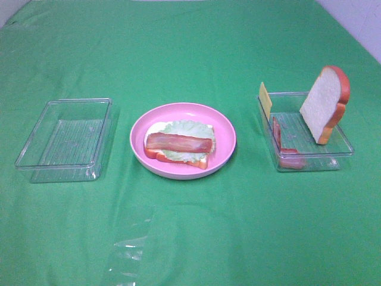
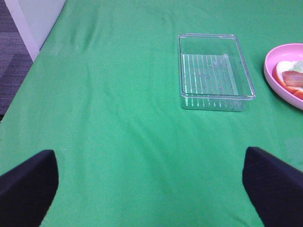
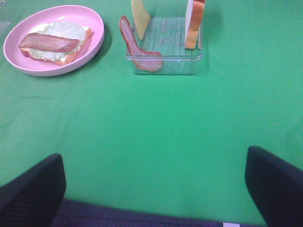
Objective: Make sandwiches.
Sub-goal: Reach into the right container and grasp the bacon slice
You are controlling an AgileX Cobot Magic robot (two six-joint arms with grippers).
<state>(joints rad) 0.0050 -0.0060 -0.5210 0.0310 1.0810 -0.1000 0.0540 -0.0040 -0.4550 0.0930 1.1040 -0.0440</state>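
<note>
A half-built sandwich (image 1: 178,146) lies on the pink plate (image 1: 225,136) mid-table: a bread slice, a lettuce leaf (image 1: 187,128) and a bacon strip (image 1: 178,142) on top. In the clear tray on the right (image 1: 309,161) a second bread slice (image 1: 324,104) stands upright, a yellow cheese square (image 1: 265,99) leans on the left wall, and another bacon strip (image 1: 286,149) leans at the near side. Neither gripper shows in the exterior view. My left gripper (image 2: 151,189) is open over bare cloth, holding nothing. My right gripper (image 3: 154,189) is open too, well short of the tray (image 3: 165,66) and the plate (image 3: 94,21).
An empty clear tray (image 1: 65,140) sits left of the plate, also in the left wrist view (image 2: 213,71). A crumpled clear plastic sheet (image 1: 128,250) lies near the front edge. Green cloth covers the table; the table's edge and the floor (image 2: 14,52) show beside the left arm.
</note>
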